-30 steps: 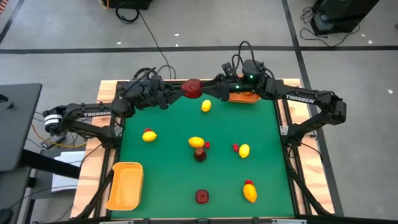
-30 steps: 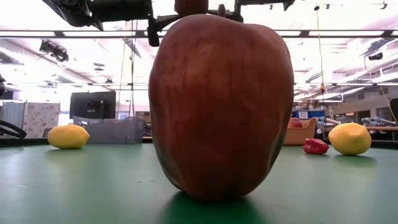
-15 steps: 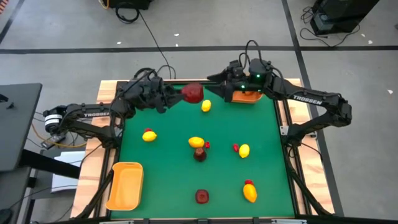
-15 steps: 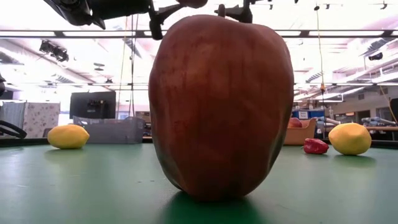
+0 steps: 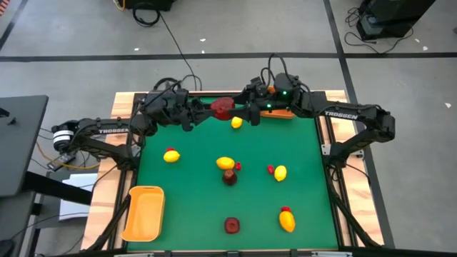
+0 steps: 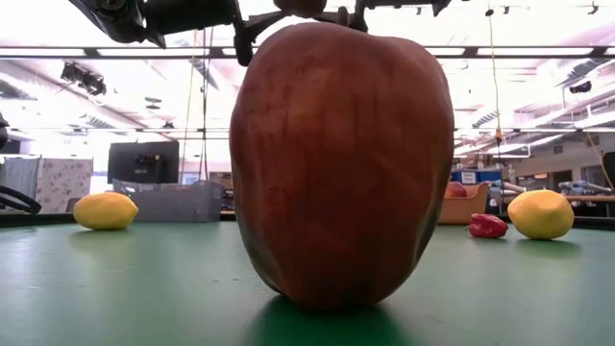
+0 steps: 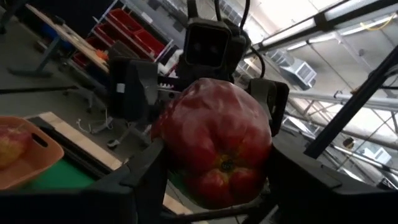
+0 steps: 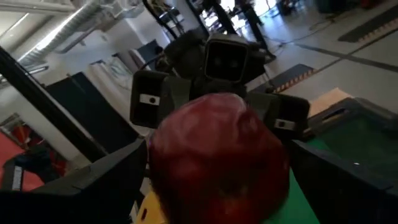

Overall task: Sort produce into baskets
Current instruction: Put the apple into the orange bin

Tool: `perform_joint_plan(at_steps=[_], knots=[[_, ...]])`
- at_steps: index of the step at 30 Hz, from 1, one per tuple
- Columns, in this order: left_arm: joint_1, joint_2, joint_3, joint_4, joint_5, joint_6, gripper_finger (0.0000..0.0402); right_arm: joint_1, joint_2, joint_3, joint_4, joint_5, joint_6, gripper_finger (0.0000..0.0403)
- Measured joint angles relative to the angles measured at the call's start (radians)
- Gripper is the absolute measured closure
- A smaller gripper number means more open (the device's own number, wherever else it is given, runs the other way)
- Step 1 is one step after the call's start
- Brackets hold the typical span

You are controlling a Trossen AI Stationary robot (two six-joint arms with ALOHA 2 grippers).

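A dark red round fruit (image 5: 223,107) hangs in the air over the table's far edge, between my two grippers, which face each other. My left gripper (image 5: 216,108) is shut on it from the left. My right gripper (image 5: 240,111) is open; its fingers (image 8: 112,180) stand on either side of the same fruit (image 8: 217,155) with a gap on each side. An orange bin (image 5: 283,112) with a red-orange fruit in it sits at the far right, behind my right gripper. A second orange bin (image 5: 144,212) sits at the near left. A dark grey tray (image 6: 173,202) shows at the far left. My left gripper pinches the red fruit by its two opposite sides (image 7: 163,134) between its two fingers (image 7: 149,171). The fingers lie about level and come from the table's left. The fruit is lifted clear of the table, with its dimpled end (image 7: 225,165) toward my left wrist.
Yellow lemons lie on the green mat (image 5: 236,122), (image 5: 171,155), (image 5: 225,163), (image 5: 280,172), (image 5: 286,221). Dark red fruits stand at the middle (image 5: 229,178) and near edge (image 5: 231,225). Small red bits (image 5: 271,169) lie beside some lemons.
My right gripper drew back from the red fruit toward the table's far edge, then came back toward it, and its open fingers now flank it. My left gripper has kept hold of the fruit and moved it slightly toward the near edge.
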Motion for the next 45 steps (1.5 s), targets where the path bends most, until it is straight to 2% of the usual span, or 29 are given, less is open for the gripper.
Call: perform_joint_plan(at_steps=[5, 9, 11, 16, 19, 23, 28, 30, 37, 45], knots=[[0.001, 0.007, 0.0, 0.002, 0.014, -0.002, 0.0158, -0.002, 0.021, 0.0, 0.025, -0.027, 0.023, 0.0014], [0.003, 0.008, 0.0, -0.004, 0.015, -0.023, 0.0156, -0.006, 0.013, 0.0, -0.009, -0.024, 0.03, 0.0049], [0.014, 0.008, 0.0, -0.018, 0.019, -0.027, 0.0144, -0.019, 0.008, 0.001, -0.029, -0.028, 0.038, 0.0067], [0.052, 0.008, 0.0, -0.167, 0.014, 0.014, 0.0093, -0.062, -0.017, 0.0, -0.191, -0.006, 0.01, 0.007], [0.063, 0.008, 0.0, -0.235, 0.046, 0.009, 0.0057, -0.096, -0.045, 0.0, -0.341, 0.061, -0.061, 0.0067], [0.06, 0.008, 0.0, -0.305, 0.07, 0.027, 0.0027, -0.152, -0.06, 0.0, -0.594, 0.224, -0.166, 0.0046], [0.061, 0.008, 0.0, -0.351, 0.067, 0.031, 0.0026, -0.251, -0.034, 0.0, -0.883, 0.475, -0.262, 0.0048], [0.061, 0.008, 0.0, -0.357, 0.063, 0.033, 0.0031, -0.293, -0.012, 0.0, -0.941, 0.533, -0.278, 0.005], [0.061, 0.008, 0.0, -0.357, 0.041, 0.036, 0.0044, -0.418, 0.107, 0.0, -0.961, 0.477, -0.33, 0.0051], [0.061, 0.008, 0.0, -0.372, 0.021, 0.052, 0.0049, -0.45, 0.241, 0.001, -1.02, 0.471, -0.388, 0.0051]])
